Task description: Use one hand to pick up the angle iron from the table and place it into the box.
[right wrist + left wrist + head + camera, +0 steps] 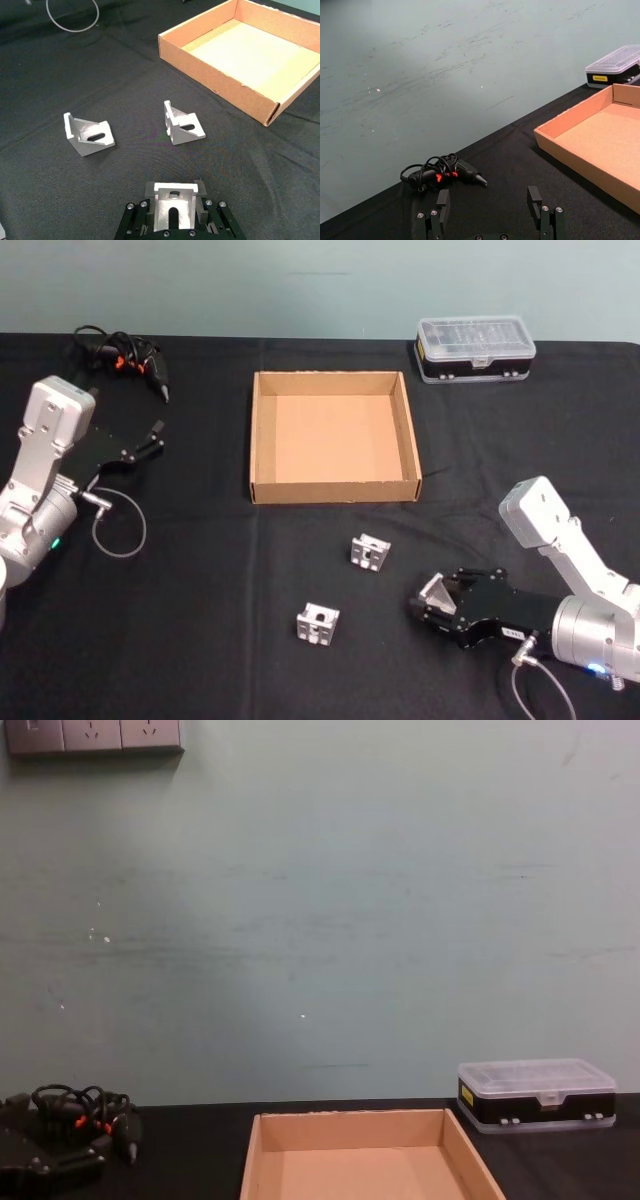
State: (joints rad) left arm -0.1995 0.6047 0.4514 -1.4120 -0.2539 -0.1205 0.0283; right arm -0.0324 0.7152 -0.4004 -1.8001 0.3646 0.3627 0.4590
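My right gripper (428,602) is low over the table (200,570) at the front right, shut on a silver angle iron (436,590). In the right wrist view this angle iron (173,204) sits upright between the black fingers. Two more angle irons (369,552) (317,622) lie loose on the table to its left, also seen from the right wrist as one bracket (181,125) and another (87,134). The tan cardboard box (335,490) stands empty behind them, its wall (215,75) beyond the brackets. My left gripper (150,445) is open at the far left.
A black tool with looped cables and orange marks (125,355) lies at the back left. A black case with a clear lid (475,348) stands at the back right. A loose cable loop (118,525) hangs by the left arm.
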